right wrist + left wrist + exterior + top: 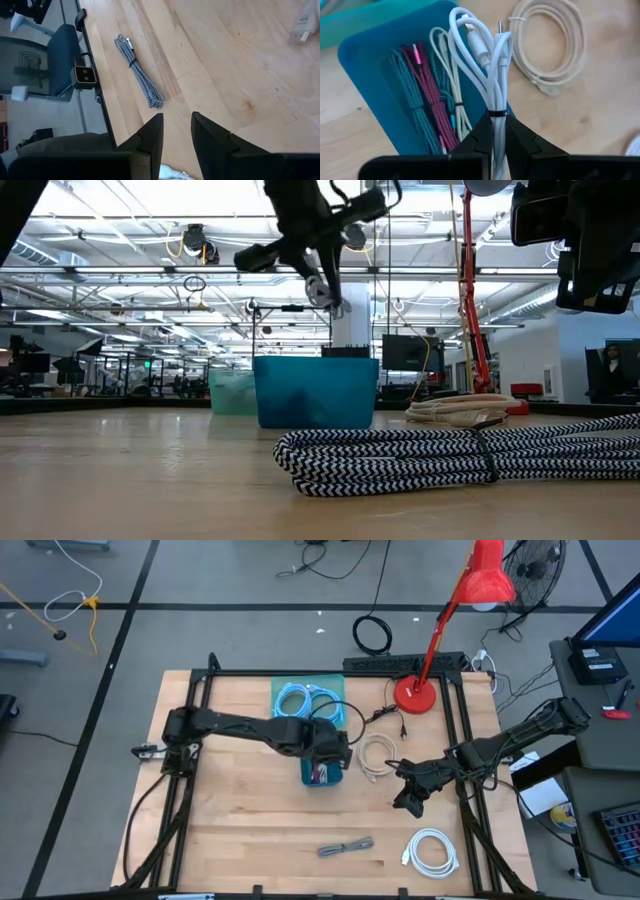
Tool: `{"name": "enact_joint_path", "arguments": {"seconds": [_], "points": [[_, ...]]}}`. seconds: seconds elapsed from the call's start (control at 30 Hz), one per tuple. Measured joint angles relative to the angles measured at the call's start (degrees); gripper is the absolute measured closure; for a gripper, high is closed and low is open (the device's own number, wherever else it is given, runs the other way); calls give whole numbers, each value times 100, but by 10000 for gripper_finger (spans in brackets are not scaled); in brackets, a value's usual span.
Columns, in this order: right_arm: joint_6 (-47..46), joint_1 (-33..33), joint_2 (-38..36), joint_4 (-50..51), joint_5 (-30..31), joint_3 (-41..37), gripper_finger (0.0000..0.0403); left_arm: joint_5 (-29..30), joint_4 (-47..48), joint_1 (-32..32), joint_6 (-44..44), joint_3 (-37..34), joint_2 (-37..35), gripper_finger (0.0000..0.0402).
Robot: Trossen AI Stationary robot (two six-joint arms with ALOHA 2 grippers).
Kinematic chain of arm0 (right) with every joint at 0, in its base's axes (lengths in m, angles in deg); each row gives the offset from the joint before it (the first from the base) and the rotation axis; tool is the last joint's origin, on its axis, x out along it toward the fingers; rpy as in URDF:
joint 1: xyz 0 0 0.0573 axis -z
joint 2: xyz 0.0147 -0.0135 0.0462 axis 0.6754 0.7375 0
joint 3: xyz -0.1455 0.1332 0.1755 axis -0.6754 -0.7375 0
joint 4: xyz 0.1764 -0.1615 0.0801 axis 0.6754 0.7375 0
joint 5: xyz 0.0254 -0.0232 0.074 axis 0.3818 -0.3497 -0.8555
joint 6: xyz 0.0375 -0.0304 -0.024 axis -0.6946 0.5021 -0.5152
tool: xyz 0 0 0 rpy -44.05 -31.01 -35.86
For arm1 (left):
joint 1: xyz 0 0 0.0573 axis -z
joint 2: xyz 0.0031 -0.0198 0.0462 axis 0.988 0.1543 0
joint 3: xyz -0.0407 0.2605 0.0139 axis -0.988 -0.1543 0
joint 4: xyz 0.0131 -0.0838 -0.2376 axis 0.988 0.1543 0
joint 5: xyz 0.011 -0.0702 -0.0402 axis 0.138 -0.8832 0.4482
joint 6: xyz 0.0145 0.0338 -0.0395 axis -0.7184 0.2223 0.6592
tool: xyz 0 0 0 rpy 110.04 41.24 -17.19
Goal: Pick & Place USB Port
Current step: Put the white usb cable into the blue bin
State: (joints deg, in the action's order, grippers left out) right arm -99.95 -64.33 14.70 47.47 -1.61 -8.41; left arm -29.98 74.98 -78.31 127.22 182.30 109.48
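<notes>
Hovering over the blue bin (365, 55), our left gripper (495, 131) pinches a bundled white USB cable (487, 65). Our right gripper (176, 131) hangs partly open over bare table (225, 65), holding nothing.

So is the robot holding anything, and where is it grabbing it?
Yes. The left gripper pinches a bundled white cable just below its black tie, over the blue bin. The right gripper holds nothing.

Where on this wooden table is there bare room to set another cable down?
Free: the wooden table's front-left, left of the black-and-white braided cable, and the strip before the blue plastic bin. Crowded: around the beige coiled cable, red lamp base and white coiled cable.
</notes>
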Motion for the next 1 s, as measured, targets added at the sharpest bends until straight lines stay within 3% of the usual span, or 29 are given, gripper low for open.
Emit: {"name": "enact_joint_path", "arguments": {"seconds": [0.27,0.43,0.6,1.0], "points": [[2,0,0,0,127,0,313,-372,-240,-257,210,-479,134,378],[3,-2,0,0,125,0,313,-755,-914,-276,377,-1057,199,378],[2,-2,0,3,125,0,313,-772,-1642,-236,606,-1492,201,378],[2,-2,0,4,129,2,313,-602,-2106,-278,995,-1538,190,378]]}}
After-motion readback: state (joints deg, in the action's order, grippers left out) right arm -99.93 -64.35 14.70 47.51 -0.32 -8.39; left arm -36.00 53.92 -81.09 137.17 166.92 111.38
